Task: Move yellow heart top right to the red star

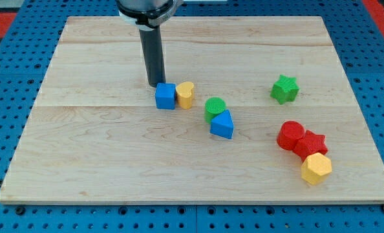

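The yellow heart [185, 94] sits near the middle of the wooden board, touching the right side of a blue cube [165, 96]. The red star [312, 143] lies at the view's right, wedged between a red cylinder [290, 136] on its left and a yellow hexagon [316, 168] below it. My tip [156, 85] rests on the board just above and left of the blue cube, close to its top edge. The heart is far to the left of the red star.
A green cylinder [214, 107] sits right of the heart, touching a blue triangular block [222, 125] below it. A green star [284, 89] lies above the red blocks. The board's edge [198, 200] runs along the view's bottom.
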Motion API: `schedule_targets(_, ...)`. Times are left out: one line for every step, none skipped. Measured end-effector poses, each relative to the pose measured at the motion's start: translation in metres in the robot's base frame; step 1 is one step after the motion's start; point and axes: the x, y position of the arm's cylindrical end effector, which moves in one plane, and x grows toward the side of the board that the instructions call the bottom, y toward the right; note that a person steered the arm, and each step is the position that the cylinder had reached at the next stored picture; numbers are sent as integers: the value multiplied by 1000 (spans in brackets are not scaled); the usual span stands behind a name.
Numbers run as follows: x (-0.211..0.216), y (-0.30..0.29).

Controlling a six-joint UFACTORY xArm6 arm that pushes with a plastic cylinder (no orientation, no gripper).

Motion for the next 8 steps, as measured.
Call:
schedule_targets(15,12)
schedule_targets(15,12)
schedule_targets(25,32)
schedule_targets(27,74)
schedule_targets(27,106)
schedule_targets(27,131)
schedule_targets(27,152)
schedule_targets(28,173)
